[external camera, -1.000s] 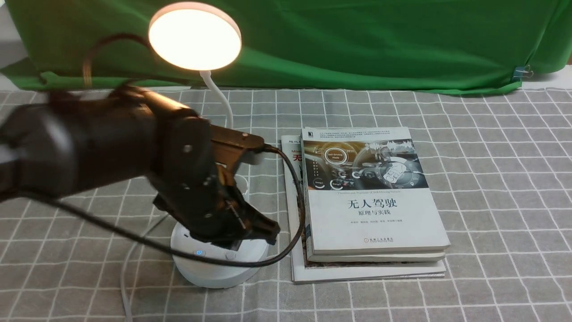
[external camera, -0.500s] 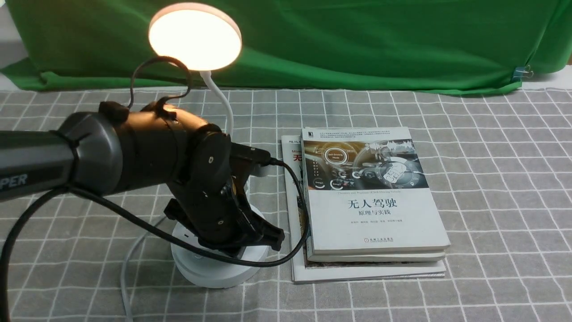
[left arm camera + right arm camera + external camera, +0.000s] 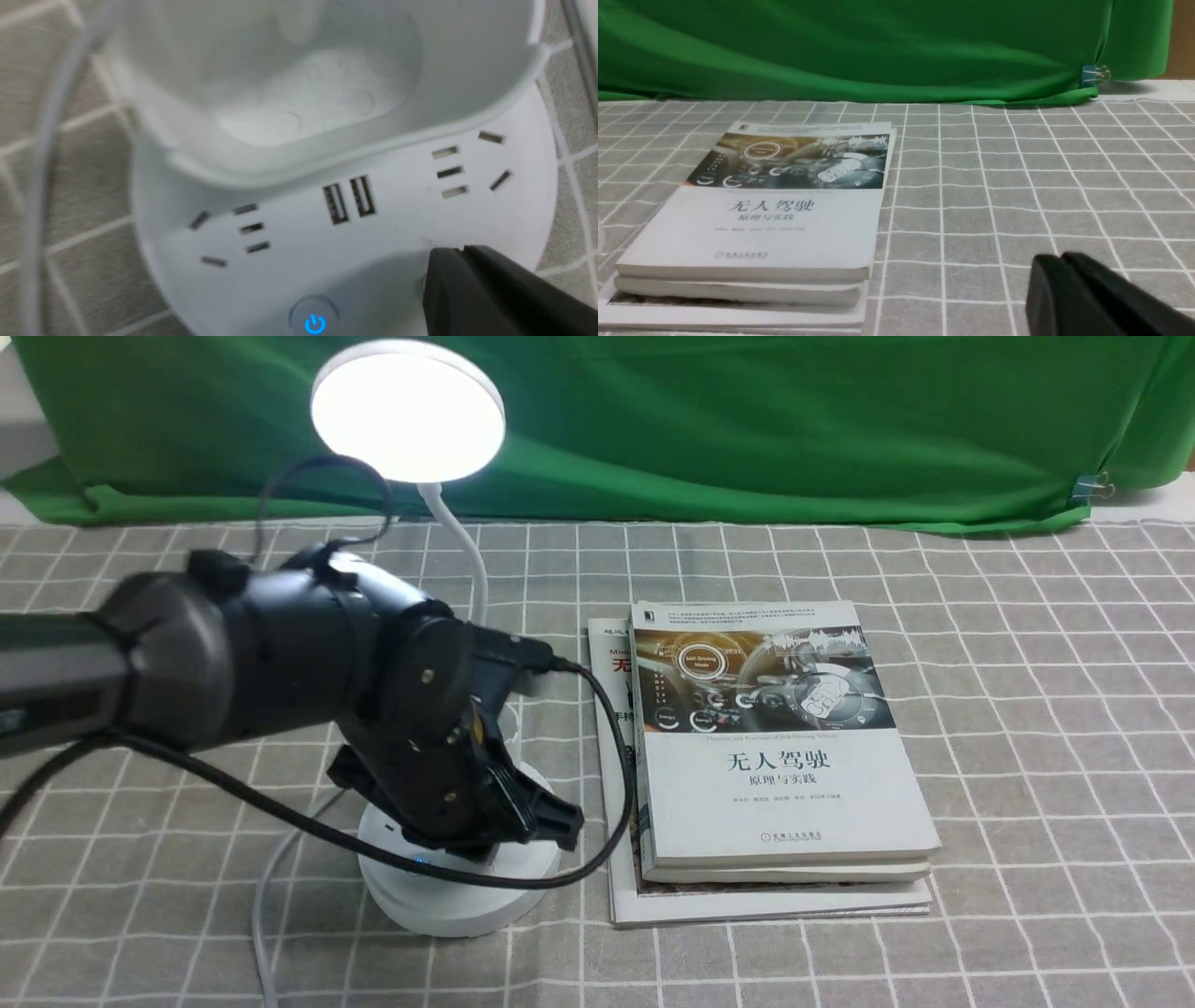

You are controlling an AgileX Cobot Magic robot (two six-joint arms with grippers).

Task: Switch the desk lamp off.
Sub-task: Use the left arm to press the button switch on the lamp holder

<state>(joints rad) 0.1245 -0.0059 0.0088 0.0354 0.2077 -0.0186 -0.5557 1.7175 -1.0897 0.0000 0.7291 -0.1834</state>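
Observation:
The desk lamp's round disc head point(image 3: 408, 411) glows white on its thin bent neck point(image 3: 467, 551). Its round white base point(image 3: 457, 901) sits at the front left of the table. My left gripper point(image 3: 560, 826) is shut and empty, its tips down on the base's top, to the right of the blue-lit power button point(image 3: 417, 859). In the left wrist view the shut tips point(image 3: 455, 254) rest on the base point(image 3: 289, 261) beside the lit button point(image 3: 314, 322), below the sockets and the cup holder point(image 3: 299, 93). My right gripper point(image 3: 1057, 263) is shut and empty, low over the cloth.
A stack of books point(image 3: 775, 756) lies just to the right of the lamp base, also in the right wrist view point(image 3: 775, 210). The lamp's white cord point(image 3: 266, 896) trails off the front left. A green cloth point(image 3: 747, 420) hangs behind the grey checked tablecloth point(image 3: 1046, 728).
The lamp's light has gone from warm yellow to white. My left arm has shifted slightly down and its shut tips now rest on the base.

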